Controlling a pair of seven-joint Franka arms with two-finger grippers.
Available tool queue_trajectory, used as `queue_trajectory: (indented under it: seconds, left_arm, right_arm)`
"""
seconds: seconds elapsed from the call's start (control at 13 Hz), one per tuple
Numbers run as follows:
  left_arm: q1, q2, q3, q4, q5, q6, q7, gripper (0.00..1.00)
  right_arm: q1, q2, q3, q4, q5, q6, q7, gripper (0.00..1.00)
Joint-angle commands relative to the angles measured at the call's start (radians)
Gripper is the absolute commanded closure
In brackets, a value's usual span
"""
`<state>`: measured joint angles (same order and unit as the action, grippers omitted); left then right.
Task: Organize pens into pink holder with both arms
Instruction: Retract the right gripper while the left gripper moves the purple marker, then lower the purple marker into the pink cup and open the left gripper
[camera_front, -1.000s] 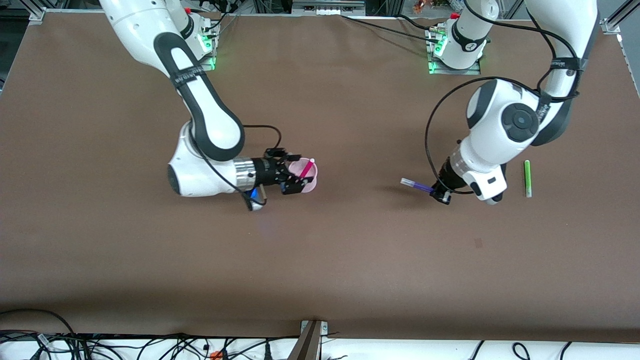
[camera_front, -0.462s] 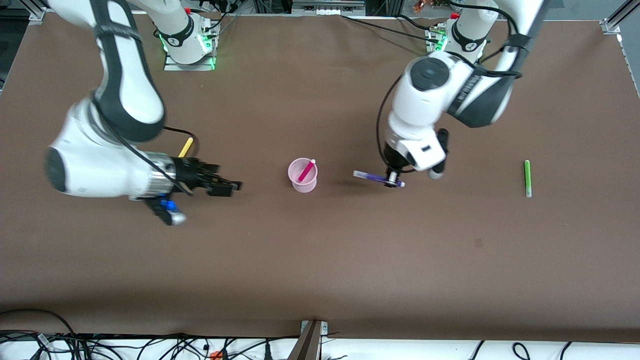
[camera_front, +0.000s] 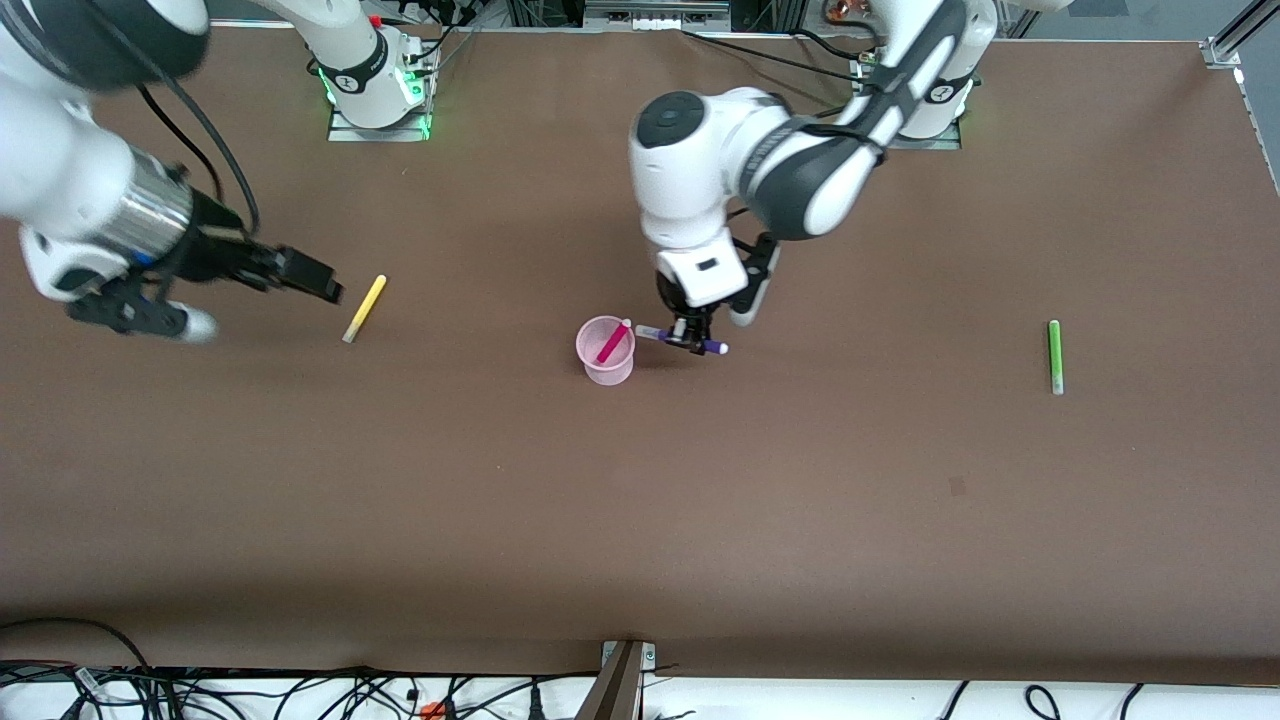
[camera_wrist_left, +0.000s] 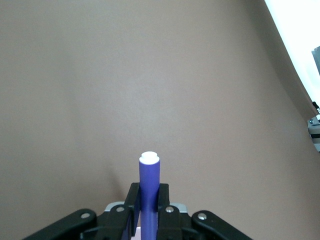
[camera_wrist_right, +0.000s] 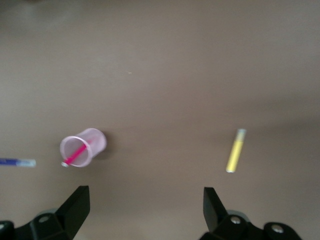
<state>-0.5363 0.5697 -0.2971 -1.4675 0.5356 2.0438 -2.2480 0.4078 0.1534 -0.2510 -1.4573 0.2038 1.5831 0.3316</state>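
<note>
The pink holder (camera_front: 606, 362) stands upright mid-table with the magenta pen (camera_front: 612, 342) leaning inside it. My left gripper (camera_front: 690, 338) hangs just beside the holder's rim, on the left arm's side, shut on the purple pen (camera_front: 712, 347). That pen lies roughly level, with its pale end near the rim. In the left wrist view the purple pen (camera_wrist_left: 149, 180) sticks out between the fingers (camera_wrist_left: 131, 200). My right gripper (camera_front: 318, 283) stands open and holds nothing, high above the table, well away from the yellow pen (camera_front: 364, 308) lying flat. The right wrist view shows the holder (camera_wrist_right: 84, 145) and the yellow pen (camera_wrist_right: 235, 151).
The green pen (camera_front: 1054, 356) lies flat toward the left arm's end of the table, well apart from the holder. Brown table surface surrounds everything. Cables lie along the table's edge nearest the front camera.
My left arm carried the purple pen from near the green pen over to the holder. My right arm drew back from the holder toward its own end, uncovering the yellow pen.
</note>
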Motion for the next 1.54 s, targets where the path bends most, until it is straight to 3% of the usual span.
queue_trajectory:
  seconds: [0.0,0.15,0.38,0.62,1.0,1.46]
  left_arm:
    - [-0.13,0.108,0.1,0.159,0.069,-0.076,-0.056,1.0]
    - [-0.253,0.137,0.221,0.17,0.069,-0.074,-0.059,1.0]
    - [-0.427,0.185,0.407,0.206,0.07,-0.074,-0.064,1.0]
    - [-0.499,0.232,0.458,0.22,0.078,-0.074,-0.062,1.0]
    - [-0.547,0.317,0.489,0.291,0.106,-0.074,-0.064,1.0]
    - [-0.559,0.329,0.498,0.3,0.112,-0.073,-0.065,1.0]
  right_arm:
    - [0.008,-0.128,-0.014,-0.153,-0.084,0.024,-0.098,0.0]
    - [0.002,-0.175,-0.021,-0.208,-0.113,0.052,-0.147,0.0]
    - [-0.122,-0.179,0.053,-0.204,-0.167,0.046,-0.247,0.0]
    - [-0.193,-0.183,0.125,-0.201,-0.175,0.041,-0.247,0.0]
    - [-0.187,-0.179,0.128,-0.166,-0.222,0.04,-0.221,0.0]
    - [-0.184,-0.163,0.124,-0.106,-0.27,0.035,-0.218,0.0]
